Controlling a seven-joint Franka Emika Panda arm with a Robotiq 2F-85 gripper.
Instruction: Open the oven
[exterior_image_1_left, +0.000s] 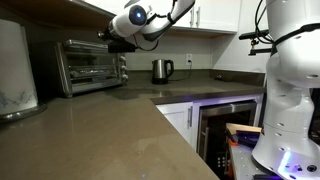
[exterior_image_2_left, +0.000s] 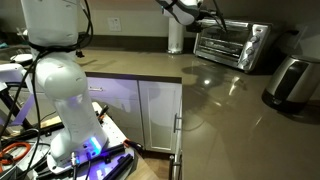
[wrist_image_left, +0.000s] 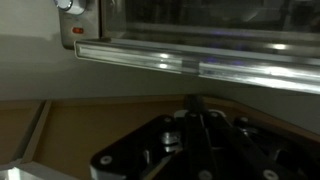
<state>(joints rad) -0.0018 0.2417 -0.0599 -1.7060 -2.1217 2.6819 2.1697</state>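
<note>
**A:** How far along is the opening?

**B:** Hardly begun, I'd judge. The broad brown countertop (exterior_image_1_left: 120, 130) is smooth and faintly glossy. The oven (exterior_image_1_left: 88, 64) sits on it against the back wall, at nine o'clock from the kettle (exterior_image_1_left: 162, 70). In both exterior views its glass door looks shut flush.

**A:** What is it made of?

**B:** A boxy shell of silver metal with a dark glass front and a wire rack faintly visible behind it. In the wrist view the handle bar (wrist_image_left: 190, 65) is a long, straight, shiny strip running across the door.

**A:** And the gripper?

**B:** The gripper (exterior_image_1_left: 112, 37), black and blocky, hangs at one o'clock from the oven's middle, by its upper front corner. In the wrist view the bar lies at twelve o'clock from it, apart and untouched. The jaws are together.

**A:** What is left?

**B:** Everything: reach the bar, catch it, swing the door. A small round knob (wrist_image_left: 70, 6) shows at eleven o'clock.
</note>
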